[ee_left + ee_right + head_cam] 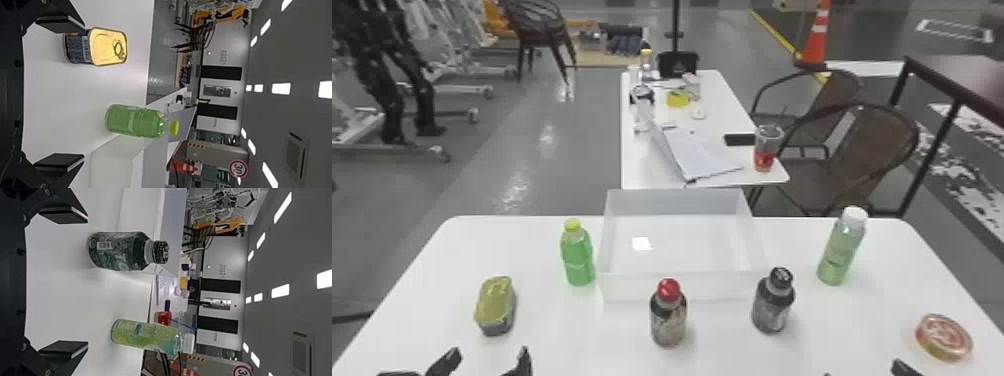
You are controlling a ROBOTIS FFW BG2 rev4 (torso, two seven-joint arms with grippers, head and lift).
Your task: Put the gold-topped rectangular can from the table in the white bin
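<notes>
From where I stand, the gold-topped rectangular can (496, 305) sits gold lid up towards the left of the worktop (722, 345), just beyond the left tool (488, 354), which is spread wide and empty. In the left wrist view the can lines up with the left-hand finger rather than the middle of the gap, so a straight push forward could knock it askew or shove it away; the arm probably wants to shift left first. A shallow bite on those smooth metal sides might let it slip or tip. Next along, the green bottle (578, 257) stands upright between can and white bin (632, 287), and a low swing across would likely topple it. Too little lift could also catch the can on the bin's wall. The red-capped bottle (668, 320), upright before the bin, is at risk if the arm cuts in close. Over on the right, the other tool (87, 282) is wide and empty too, near the black-capped bottle (773, 305), which a stray nudge could upset.
</notes>
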